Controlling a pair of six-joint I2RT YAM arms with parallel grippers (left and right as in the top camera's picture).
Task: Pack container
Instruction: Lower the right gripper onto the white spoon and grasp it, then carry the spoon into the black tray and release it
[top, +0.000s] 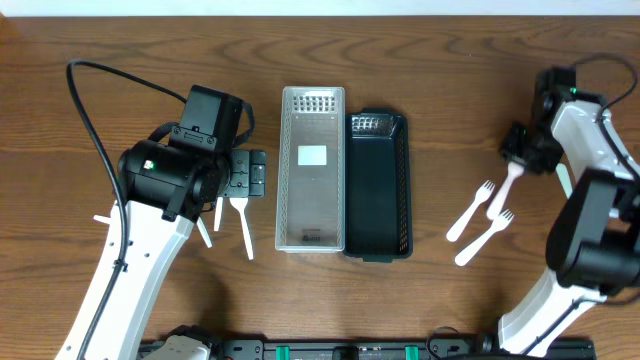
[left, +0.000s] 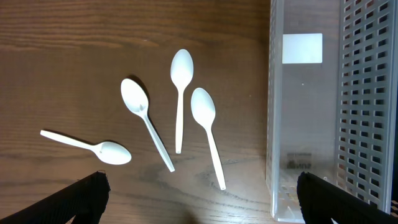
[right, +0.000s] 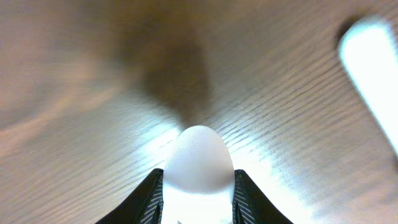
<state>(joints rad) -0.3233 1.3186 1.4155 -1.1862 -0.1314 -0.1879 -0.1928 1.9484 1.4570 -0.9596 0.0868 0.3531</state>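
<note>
The desk (top: 450, 60) carries two long bins side by side at its middle. Both run 12 to 6 o'clock in the overhead view: a clear perforated container (top: 283, 170) and, against its 3 o'clock side, a black container (top: 405, 180). No cutlery shows in either.

The left claw (left: 199, 199) hangs wide open and holds nothing. It is above four white spoons (left: 180, 99) that lie on the 9 o'clock side of the clear container.

The right claw (top: 522, 150), far out at 3 o'clock, is narrowed onto the rounded end of a white utensil (top: 505, 190). In the wrist view its fingers (right: 152, 199) press that end from both sides. That view is too blurred to tell fork from spoon, though two forks (top: 470, 213) lie just off the utensil at 7 o'clock.

The utensil's long axis runs from about 1 o'clock at the claw to 7 o'clock at its free end. Whether that end touches the desk cannot be told.

The hold is at the very tip, so the utensil will probably swing. To do the step well:
- Lift straight up until the free end clears the two forks.
- Carry it slowly toward 9 o'clock.
- Turn the wrist until the utensil lines up with the bins' 12-to-6 axis.
- Lower it between the walls before letting go.

The black container is the nearer of the two.
</note>
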